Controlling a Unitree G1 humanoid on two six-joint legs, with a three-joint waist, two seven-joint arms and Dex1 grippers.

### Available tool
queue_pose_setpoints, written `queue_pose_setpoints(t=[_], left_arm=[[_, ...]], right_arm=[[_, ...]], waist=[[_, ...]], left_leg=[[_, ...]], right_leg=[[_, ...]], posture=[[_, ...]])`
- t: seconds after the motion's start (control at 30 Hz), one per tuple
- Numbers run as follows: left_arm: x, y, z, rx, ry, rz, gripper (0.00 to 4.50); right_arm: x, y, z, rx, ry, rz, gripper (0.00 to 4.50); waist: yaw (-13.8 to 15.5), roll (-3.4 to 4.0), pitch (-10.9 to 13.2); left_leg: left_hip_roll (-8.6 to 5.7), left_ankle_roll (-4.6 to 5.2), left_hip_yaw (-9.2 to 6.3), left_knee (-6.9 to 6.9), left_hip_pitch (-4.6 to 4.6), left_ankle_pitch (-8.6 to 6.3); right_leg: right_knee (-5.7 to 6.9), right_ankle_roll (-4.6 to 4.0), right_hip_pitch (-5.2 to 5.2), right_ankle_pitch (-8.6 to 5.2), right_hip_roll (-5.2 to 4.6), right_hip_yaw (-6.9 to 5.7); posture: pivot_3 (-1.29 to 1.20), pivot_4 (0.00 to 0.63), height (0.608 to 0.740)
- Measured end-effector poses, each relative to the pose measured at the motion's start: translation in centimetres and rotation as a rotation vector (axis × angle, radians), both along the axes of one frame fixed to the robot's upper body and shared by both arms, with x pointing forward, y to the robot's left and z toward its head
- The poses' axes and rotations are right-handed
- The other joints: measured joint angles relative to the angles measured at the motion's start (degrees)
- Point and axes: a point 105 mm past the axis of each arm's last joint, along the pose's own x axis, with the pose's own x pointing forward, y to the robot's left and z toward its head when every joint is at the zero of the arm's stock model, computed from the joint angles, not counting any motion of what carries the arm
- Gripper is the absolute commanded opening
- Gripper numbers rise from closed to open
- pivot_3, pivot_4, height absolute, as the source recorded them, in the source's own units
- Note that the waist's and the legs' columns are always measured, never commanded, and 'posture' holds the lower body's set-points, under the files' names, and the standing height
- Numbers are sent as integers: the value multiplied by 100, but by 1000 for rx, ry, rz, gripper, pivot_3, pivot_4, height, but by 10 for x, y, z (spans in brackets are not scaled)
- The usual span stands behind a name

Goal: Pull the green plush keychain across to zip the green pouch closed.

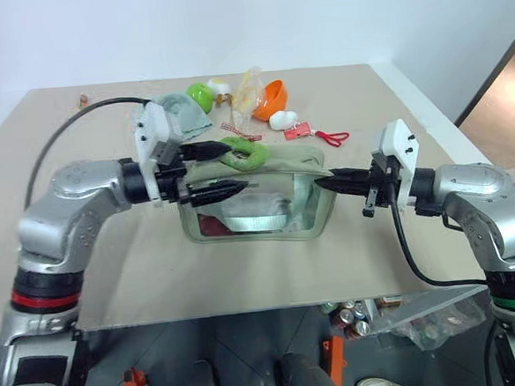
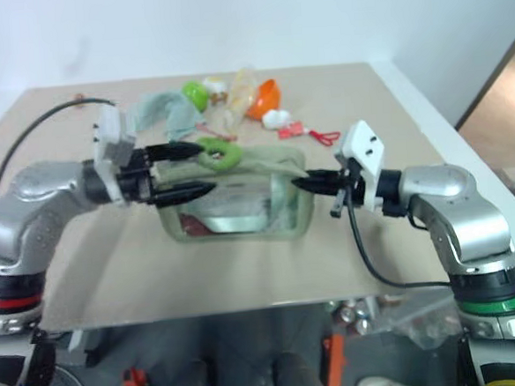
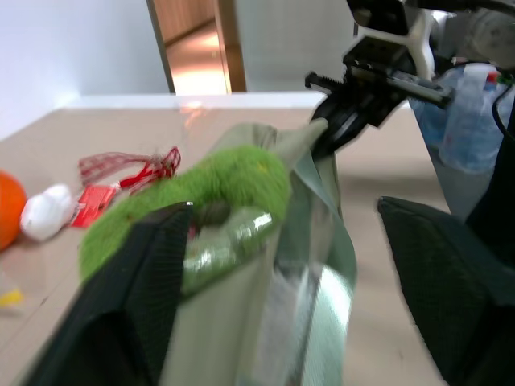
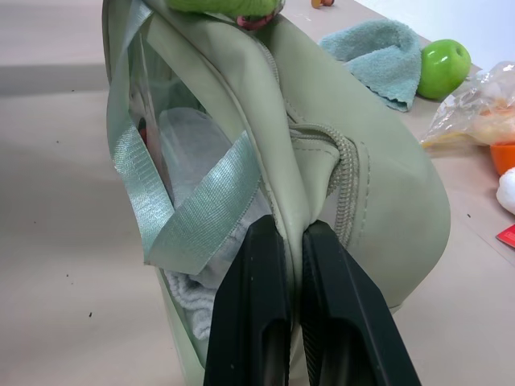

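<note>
Right gripper (image 4: pixel 291 241) fingers are pinching the green pouch (image 1: pixel 268 212); left gripper (image 1: pixel 225 170), released, is needing a firm hold on the green plush keychain (image 1: pixel 244 152).

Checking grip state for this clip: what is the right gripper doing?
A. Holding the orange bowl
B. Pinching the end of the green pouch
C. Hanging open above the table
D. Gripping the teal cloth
B: the right gripper is shut on the end fabric of the green pouch, beside the zipper.

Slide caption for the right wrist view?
Right hand shut on the end of the green pouch, plush keychain at its far end.
</note>
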Motion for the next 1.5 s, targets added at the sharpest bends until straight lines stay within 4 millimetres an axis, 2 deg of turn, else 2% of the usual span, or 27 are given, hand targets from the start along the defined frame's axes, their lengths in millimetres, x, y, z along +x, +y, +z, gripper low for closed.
queue_pose_setpoints(t=[0.2, 0.3, 0.4, 0.47, 0.5, 0.67, 0.77, 0.8, 0.93, 1.0, 1.1, 1.17, 1.23, 1.33, 1.43, 1.5], left_arm=[[-8, 32, -3, -63, 25, 186, 3715], [-1, 47, -24, -97, 52, 334, 3715], [2, 46, -37, -106, 59, 373, 3715], [2, 41, -42, -112, 59, 367, 3152], [2, 38, -46, -122, 70, 363, 3014], [7, 33, -55, -148, 80, 371, 1154], [8, 33, -56, -159, 72, 384, 121], [8, 33, -56, -160, 72, 384, 0], [8, 32, -56, -160, 65, 388, 0], [8, 31, -57, -158, 63, 382, 0], [8, 29, -57, -155, 63, 377, 0], [9, 27, -57, -156, 62, 372, 0], [9, 24, -58, -159, 62, 368, 0], [9, 22, -57, -163, 62, 366, 0], [10, 20, -57, -164, 62, 368, 0], [10, 20, -57, -165, 63, 367, 0]], right_arm=[[4, 1, 0, 0, 1, 6, 0], [6, 2, 1, -5, 0, 12, 0], [6, 3, 1, -7, 1, 15, 0], [6, 3, 0, -7, 3, 19, 0], [6, 3, 0, -7, 4, 20, 0], [6, 3, 0, -6, 7, 19, 0], [6, 2, 1, 49, 45, 10, 1084], [6, 4, 2, 68, 53, 16, 1382], [2, 14, 16, 84, 18, 53, 2698], [-3, 29, 39, 69, -70, 112, 3376], [-14, 54, 62, 52, -178, 208, 4465], [-20, 77, 62, 49, -210, 286, 4465], [-22, 96, 52, 41, -209, 344, 4465], [-12, 109, 37, 27, -192, 358, 4465], [4, 106, 26, 41, -154, 315, 3715], [10, 102, 25, 43, -152, 291, 2991]], waist=[[-5, 0, 0], [7, -1, -1], [11, -3, -1], [4, -3, -1], [2, -2, -1], [4, -2, -2], [10, -2, -2], [11, -2, -1], [25, -1, -1], [24, 1, 0], [46, -3, -3], [56, -4, -3], [67, -3, -3], [84, -3, -3], [87, -4, -3], [87, -4, -3]], left_leg=[[2, 0, 8, 0, 2, 0], [2, 0, 3, 4, 5, 1], [2, 1, 6, 6, 6, 3], [2, 1, 9, 6, 8, 3], [2, 1, 11, 5, 10, 3], [4, 1, 9, 4, 8, 2], [3, 1, 10, 5, 4, 2], [1, 1, 10, 4, 4, 2], [0, 1, 10, 4, 2, 2], [0, 1, 12, 3, 3, 2], [3, 1, 5, 2, 5, 2], [2, 1, 5, 2, 4, 2], [0, 1, 6, 3, 1, 2], [-5, 1, 6, 7, -3, 3], [-8, 1, 6, 9, -6, 3], [-8, 1, 6, 7, -5, 2]], right_leg=[[0, 0, 0, -1, -2, 5], [0, -2, 6, 3, -2, 0], [0, -2, 5, 10, -1, 2], [0, -4, 5, 12, 0, 6], [0, -4, 5, 12, 0, 8], [0, -4, 4, 11, 3, 7], [-1, -3, 4, 11, 0, 8], [-1, -1, 3, 10, -1, 8], [-1, 1, 0, 9, -1, 9], [-1, 0, -3, 10, -1, 11], [0, -3, 2, 9, 1, 2], [-1, -3, 3, 8, 0, 2], [-1, -1, 3, 8, -3, 2], [-3, 3, 2, 9, -9, 1], [-5, 5, 2, 10, -13, 1], [-5, 4, 2, 10, -12, 0]], posture=[[0, 150, 740], [0, 150, 740], [0, 150, 740], [0, 150, 740], [0, 150, 740], [0, 150, 740], [0, 150, 740], [0, 150, 740], [0, 150, 740], [0, 150, 740], [0, 150, 740], [0, 150, 740], [0, 150, 740], [0, 150, 740], [0, 150, 740], [0, 150, 740]])
